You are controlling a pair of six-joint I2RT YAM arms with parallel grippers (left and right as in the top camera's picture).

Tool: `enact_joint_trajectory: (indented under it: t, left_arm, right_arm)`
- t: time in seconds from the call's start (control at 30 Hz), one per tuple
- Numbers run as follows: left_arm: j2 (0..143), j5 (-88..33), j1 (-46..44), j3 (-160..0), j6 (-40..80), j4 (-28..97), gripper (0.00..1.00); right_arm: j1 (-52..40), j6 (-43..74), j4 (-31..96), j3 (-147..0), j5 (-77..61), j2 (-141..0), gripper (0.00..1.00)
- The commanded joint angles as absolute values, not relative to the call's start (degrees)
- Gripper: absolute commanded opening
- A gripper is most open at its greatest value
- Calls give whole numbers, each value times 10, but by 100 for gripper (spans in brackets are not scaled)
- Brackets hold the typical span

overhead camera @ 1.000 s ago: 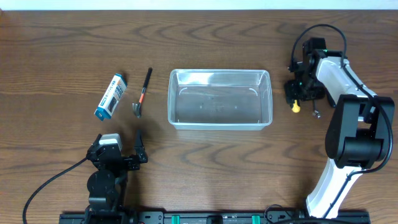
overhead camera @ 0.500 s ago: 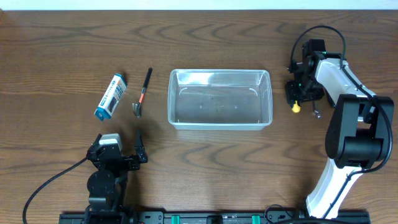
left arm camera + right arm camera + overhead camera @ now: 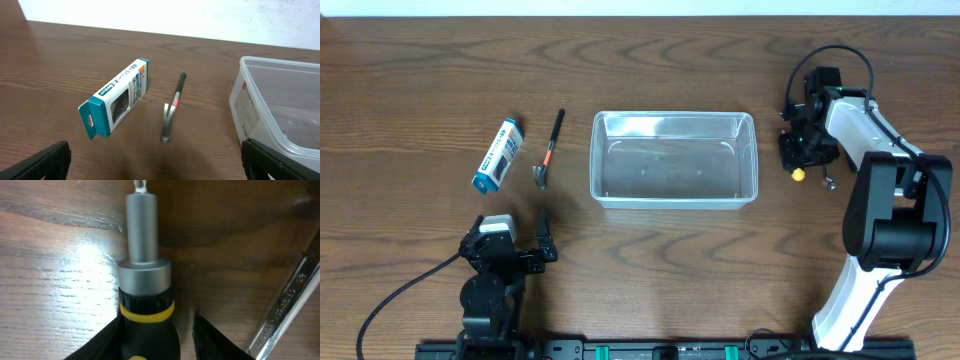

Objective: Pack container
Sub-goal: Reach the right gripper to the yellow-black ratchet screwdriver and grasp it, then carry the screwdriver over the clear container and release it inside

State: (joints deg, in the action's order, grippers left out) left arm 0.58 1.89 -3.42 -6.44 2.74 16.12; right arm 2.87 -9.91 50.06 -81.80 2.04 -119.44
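Observation:
The clear plastic container stands empty at the table's middle; its left end shows in the left wrist view. My right gripper is right of it, low over the table. Its fingers are open on either side of a black-and-yellow screwdriver, with a gap at the right finger. The screwdriver's yellow end shows in the overhead view. My left gripper is open and empty near the front left; it also shows in the left wrist view.
A blue-and-white box and a small black-handled tool with an orange band lie left of the container. A silver wrench lies just right of the screwdriver.
My right arm has shifted slightly over the screwdriver. The left arm and the objects have not moved.

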Motion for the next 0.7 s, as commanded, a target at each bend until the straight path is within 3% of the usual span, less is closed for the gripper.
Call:
enact_joint_trajectory:
  t: [0.0, 0.13, 0.37, 0.67]
  left_arm:
    - [2, 19, -32, -51, 22, 166, 98]
    - [2, 19, -32, -51, 22, 166, 98]
    - [2, 19, -32, -51, 22, 166, 98]
    - [2, 19, -32, -51, 22, 166, 98]
  right_arm:
    - [25, -95, 492, -796, 15, -1203, 41]
    - [24, -95, 492, -796, 15, -1203, 23]
    - [20, -95, 495, -802, 16, -1202, 1]
    - [18, -93, 563, -900, 17, -1202, 1]
